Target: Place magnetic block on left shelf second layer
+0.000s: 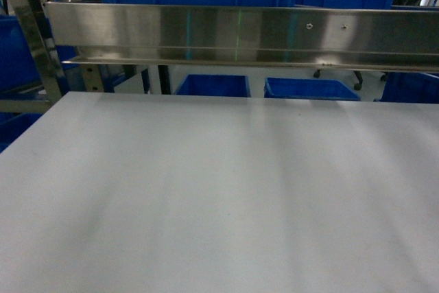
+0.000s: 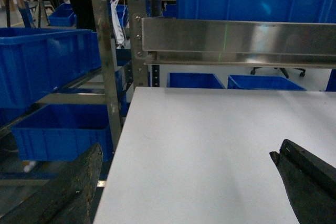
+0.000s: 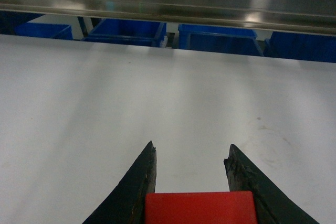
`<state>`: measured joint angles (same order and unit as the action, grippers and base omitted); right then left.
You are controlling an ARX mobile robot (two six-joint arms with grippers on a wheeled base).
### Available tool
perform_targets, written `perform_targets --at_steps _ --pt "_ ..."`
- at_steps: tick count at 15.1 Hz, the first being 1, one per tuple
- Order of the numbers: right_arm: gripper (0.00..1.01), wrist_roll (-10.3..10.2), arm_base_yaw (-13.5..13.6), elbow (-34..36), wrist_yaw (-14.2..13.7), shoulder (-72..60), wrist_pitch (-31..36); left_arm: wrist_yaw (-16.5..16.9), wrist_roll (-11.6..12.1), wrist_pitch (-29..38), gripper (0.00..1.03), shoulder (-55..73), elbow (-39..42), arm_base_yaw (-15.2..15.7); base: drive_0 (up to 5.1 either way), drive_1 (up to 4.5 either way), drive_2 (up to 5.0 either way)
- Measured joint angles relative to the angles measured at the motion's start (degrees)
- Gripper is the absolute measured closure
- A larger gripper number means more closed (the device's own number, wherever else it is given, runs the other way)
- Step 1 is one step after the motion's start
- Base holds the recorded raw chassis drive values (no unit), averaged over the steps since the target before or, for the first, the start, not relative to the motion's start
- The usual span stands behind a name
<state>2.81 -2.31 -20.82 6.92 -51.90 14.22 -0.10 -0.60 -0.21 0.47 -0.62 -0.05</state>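
While the right pincer hangs low over the white tabletop, its two dark tapered fingers sit against either side of the small plain red magnetic block, so it reads as gripping the cube; only the block's top face shows at the bottom edge of the right wrist view. That much of the job looks done: the block is in hand and seems lifted clear of the tabletop, though the frame cuts off its underside and I cannot be sure.

Over on the other side, the left pincer stands spread wide with nothing between its worn black fingers, poised above the left edge of the same tabletop.

Farther out, a long brushed stainless-steel beam runs across the far side of the tabletop, with large deep blue plastic bins behind and below it. The left wrist view shows the shiny steel rack with hole-punched uprights just beside the tabletop's left edge, carrying more blue bins on its rail tiers.

What remains, by my judgement, is nearly all of the transport: the block is well apart from that rack, on the opposite side of the tabletop, so it must be carried leftward and set onto the second tier before release.
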Motion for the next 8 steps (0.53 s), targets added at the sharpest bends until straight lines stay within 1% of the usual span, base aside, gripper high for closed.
perform_targets --at_steps 8 --pt "0.67 0.0 0.0 0.0 0.0 -0.13 -0.17 0.04 0.0 0.02 0.05 0.0 0.0 0.0 0.0 0.0 0.0"
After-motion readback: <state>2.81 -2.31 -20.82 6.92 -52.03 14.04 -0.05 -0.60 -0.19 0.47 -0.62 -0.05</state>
